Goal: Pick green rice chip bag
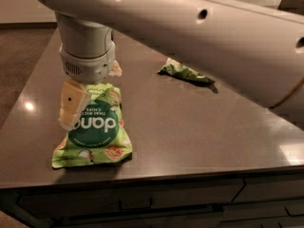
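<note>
The green rice chip bag (97, 129) lies flat near the front left of the dark table (190, 127). It is a light-green pouch with a dark green circle and white "dang" lettering, seen upside down. My gripper (73, 110) hangs from the white wrist directly over the bag's upper left part, still several centimetres above it. It covers the bag's top left corner.
A smaller, duller green snack bag (186, 72) lies at the back middle of the table. My white arm (199, 27) spans the top of the view. The table's front edge (166, 175) runs just below the bag, with drawers under it.
</note>
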You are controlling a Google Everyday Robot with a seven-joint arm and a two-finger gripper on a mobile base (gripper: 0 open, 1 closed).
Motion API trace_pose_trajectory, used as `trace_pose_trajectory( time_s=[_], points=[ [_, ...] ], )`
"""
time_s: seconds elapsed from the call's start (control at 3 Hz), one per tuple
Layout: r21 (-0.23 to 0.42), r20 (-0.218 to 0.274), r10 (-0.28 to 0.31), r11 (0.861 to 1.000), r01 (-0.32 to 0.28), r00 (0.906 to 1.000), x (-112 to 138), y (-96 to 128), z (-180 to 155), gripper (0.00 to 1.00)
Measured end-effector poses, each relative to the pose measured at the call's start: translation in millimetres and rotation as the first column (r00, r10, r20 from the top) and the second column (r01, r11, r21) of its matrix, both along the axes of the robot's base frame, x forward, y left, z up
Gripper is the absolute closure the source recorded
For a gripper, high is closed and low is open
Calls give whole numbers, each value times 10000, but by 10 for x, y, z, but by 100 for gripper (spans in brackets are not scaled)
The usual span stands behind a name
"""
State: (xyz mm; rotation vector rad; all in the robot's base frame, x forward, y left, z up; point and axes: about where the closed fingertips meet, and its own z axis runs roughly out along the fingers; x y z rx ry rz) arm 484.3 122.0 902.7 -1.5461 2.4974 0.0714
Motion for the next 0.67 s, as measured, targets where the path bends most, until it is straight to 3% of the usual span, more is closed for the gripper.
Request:
trace_pose_trajectory(
  time_s=[0.67],
  points=[
    [-311,-673,-396,9988,376,9969,114,65,-292,0]
  ],
)
